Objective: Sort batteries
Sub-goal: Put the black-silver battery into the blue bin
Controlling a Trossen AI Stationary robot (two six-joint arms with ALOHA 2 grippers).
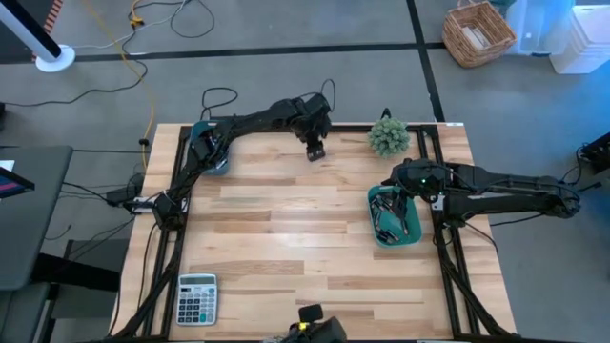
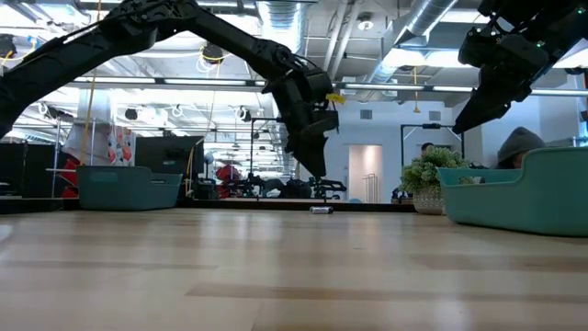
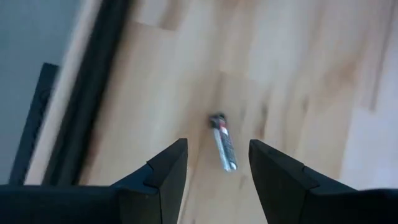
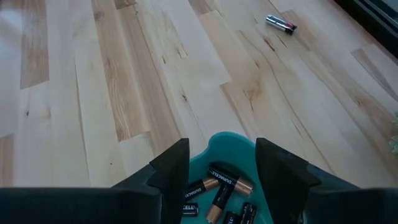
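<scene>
The lone battery [image 3: 223, 142] on the table [image 3: 298, 74] looks blurred. The bin's [image 4: 230, 149] batteries [image 4: 225, 180] are cut off by the picture's edge.

Light wood plank table [image 1: 286, 238]. Sitting on it: a teal bin [image 1: 416, 238] on the right, another teal bin [image 1: 202, 129] far left, a little plant [image 1: 388, 136] at the back edge, a calculator [image 1: 197, 298] front left, one loose battery [image 4: 281, 23] near the back.

Right gripper [image 4: 217, 163] hangs with its dark fingers [image 4: 171, 165] spread apart over the rim of a teal bin [image 4: 227, 142] holding black-and-copper batteries [image 4: 227, 180], while one lone silver battery [image 4: 281, 23] lies well away on the pale wooden table [image 4: 124, 81]
</scene>
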